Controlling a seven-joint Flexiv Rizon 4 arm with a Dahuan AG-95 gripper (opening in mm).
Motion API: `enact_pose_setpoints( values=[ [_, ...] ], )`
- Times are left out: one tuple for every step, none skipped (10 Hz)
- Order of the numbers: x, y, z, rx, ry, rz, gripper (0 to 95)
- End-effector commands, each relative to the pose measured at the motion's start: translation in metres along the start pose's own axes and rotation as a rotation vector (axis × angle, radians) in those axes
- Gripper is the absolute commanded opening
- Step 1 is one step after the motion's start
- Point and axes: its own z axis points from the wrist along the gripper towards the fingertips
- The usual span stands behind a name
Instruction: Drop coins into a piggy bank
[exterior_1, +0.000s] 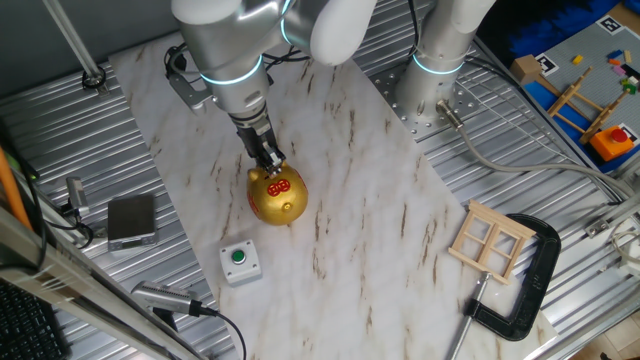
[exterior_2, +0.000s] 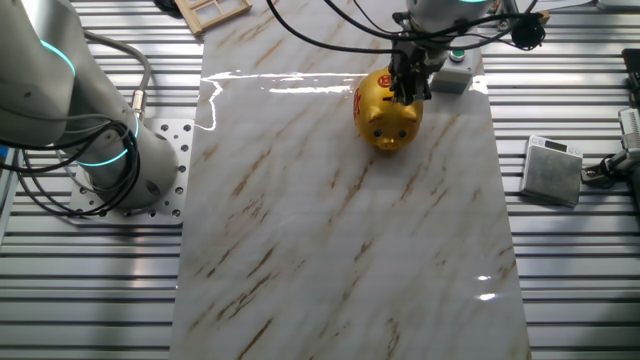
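Note:
The piggy bank (exterior_1: 278, 197) is a shiny gold pig with red markings, standing on the marble board (exterior_1: 350, 200). It also shows in the other fixed view (exterior_2: 385, 112), near the board's far edge. My gripper (exterior_1: 271, 160) points down at the pig's top, its fingertips touching or just above the back by the red markings. In the other fixed view the slot shows just beside my gripper's fingertips. The fingers stand close together and look shut. No coin shows between them or on the board.
A small grey box with a green button (exterior_1: 240, 262) sits just in front of the pig. A grey metal block (exterior_1: 132, 220) lies off the board to the left. A wooden frame (exterior_1: 490, 240) and a black C-clamp (exterior_1: 525, 280) lie at the right. The arm's base (exterior_2: 120, 165) stands beside the board.

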Motion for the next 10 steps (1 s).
enact_pose_setpoints(
  values=[
    [0.0, 0.0, 0.0, -0.003, 0.001, -0.002, 0.0],
    [0.0, 0.0, 0.0, -0.002, 0.003, -0.001, 0.0],
    [-0.001, 0.0, 0.0, -0.003, 0.004, -0.003, 0.0],
    [0.0, 0.0, -0.001, -0.003, 0.004, -0.008, 0.0],
    [0.0, 0.0, -0.003, -0.004, 0.004, -0.017, 0.0],
    [0.0, -0.001, -0.005, -0.005, 0.008, -0.022, 0.0],
    [-0.001, -0.002, -0.007, -0.005, 0.011, -0.027, 0.0],
    [-0.002, -0.002, -0.01, -0.006, 0.014, -0.035, 0.0],
    [-0.002, -0.002, -0.014, -0.007, 0.018, -0.048, 0.0],
    [-0.002, -0.002, -0.014, -0.007, 0.018, -0.048, 0.0]
  ],
)
